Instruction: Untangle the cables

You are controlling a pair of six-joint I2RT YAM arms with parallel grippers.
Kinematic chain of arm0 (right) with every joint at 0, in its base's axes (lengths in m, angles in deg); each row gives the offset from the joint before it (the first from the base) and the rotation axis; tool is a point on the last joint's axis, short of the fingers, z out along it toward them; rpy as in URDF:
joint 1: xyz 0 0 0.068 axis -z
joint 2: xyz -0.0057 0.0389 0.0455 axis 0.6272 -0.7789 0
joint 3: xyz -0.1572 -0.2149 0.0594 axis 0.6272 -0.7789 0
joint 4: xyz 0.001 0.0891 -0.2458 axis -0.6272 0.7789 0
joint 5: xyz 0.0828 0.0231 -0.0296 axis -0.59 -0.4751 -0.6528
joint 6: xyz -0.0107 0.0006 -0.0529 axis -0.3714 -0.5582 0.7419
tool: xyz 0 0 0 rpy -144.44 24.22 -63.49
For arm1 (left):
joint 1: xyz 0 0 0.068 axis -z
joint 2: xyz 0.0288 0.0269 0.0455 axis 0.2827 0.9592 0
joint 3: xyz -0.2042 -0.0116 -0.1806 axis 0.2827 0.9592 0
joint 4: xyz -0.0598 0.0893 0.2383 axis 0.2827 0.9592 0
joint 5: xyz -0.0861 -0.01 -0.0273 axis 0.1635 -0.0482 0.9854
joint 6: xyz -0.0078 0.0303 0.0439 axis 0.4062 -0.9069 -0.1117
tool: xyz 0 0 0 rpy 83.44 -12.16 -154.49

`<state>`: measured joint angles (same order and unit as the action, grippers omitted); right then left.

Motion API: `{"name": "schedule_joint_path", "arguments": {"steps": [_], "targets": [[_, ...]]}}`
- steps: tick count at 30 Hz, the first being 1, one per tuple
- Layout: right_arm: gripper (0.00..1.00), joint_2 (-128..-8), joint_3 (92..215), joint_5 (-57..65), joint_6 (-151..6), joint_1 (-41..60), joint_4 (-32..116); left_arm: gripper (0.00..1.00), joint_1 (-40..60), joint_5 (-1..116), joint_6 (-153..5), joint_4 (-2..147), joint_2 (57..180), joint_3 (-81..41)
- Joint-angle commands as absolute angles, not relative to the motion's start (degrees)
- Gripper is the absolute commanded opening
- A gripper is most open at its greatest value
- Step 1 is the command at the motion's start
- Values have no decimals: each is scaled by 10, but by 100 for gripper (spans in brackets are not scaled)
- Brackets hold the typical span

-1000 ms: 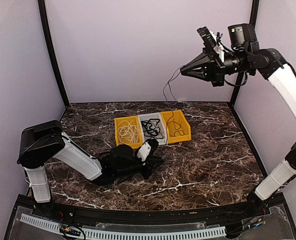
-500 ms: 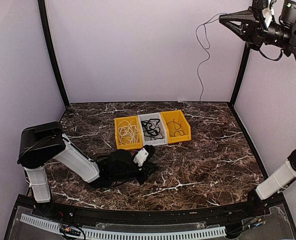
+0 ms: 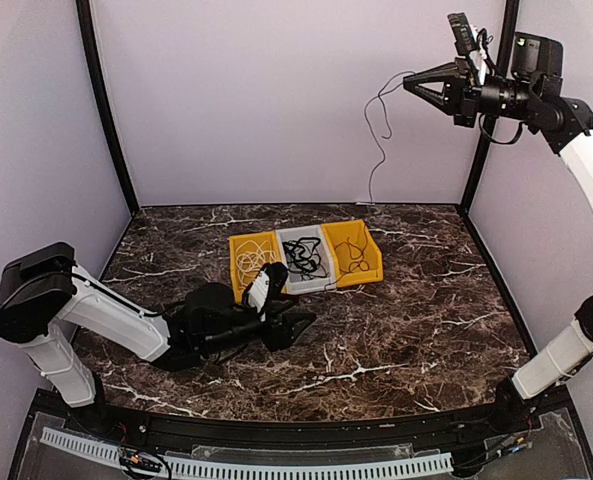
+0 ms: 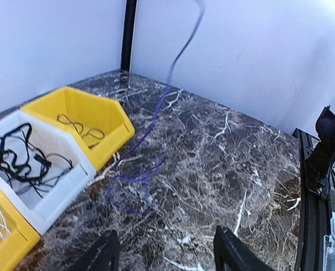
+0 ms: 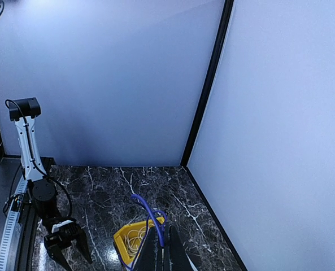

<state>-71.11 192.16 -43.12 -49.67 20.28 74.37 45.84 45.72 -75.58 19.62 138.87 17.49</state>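
Note:
My right gripper [image 3: 410, 82] is high at the back right, shut on a thin bluish cable [image 3: 376, 150] that hangs down over the table. In the right wrist view the fingers [image 5: 162, 243] pinch that cable [image 5: 150, 217]. Its lower end swings in a loose loop [image 4: 134, 182] in the air by the yellow bin, a little ahead of my left gripper [image 4: 166, 231], which is open and holds nothing. In the top view the left gripper [image 3: 294, 326] lies low in front of the bins. White cables [image 3: 257, 266], black cables [image 3: 304, 259] and a dark brownish cable [image 3: 353, 255] lie in separate bins.
Three bins stand in a row mid-table: a yellow bin [image 3: 238, 282], a white bin [image 3: 323, 280] and a yellow bin [image 3: 374, 262]. Lilac walls with black corner posts [image 3: 104, 110] close in the back and sides. The left arm [image 3: 116, 322] lies low across the near left.
My left gripper has opened and let go of the cable, and its arm has swung a little left. My right gripper rose, then came down leftward with the cable.

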Motion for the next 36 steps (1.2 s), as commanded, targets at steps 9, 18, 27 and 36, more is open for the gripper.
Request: {"name": "schedule_joint_path", "arguments": {"steps": [9, 18, 27, 36], "targets": [[0, -695, 1851, -486, -567, 206, 642, 63, 460, 379, -824, 180, 1500, -41], [0, -692, 1897, -480, -568, 207, 656, 38, 434, 384, -814, 232, 1704, -236], [0, -730, 2049, -538, -650, 281, 620, 9, 434, 404, -794, 211, 1717, -160], [0, -742, 2051, -572, -738, 337, 533, 15, 433, 410, -769, 216, 1726, -125]]}}
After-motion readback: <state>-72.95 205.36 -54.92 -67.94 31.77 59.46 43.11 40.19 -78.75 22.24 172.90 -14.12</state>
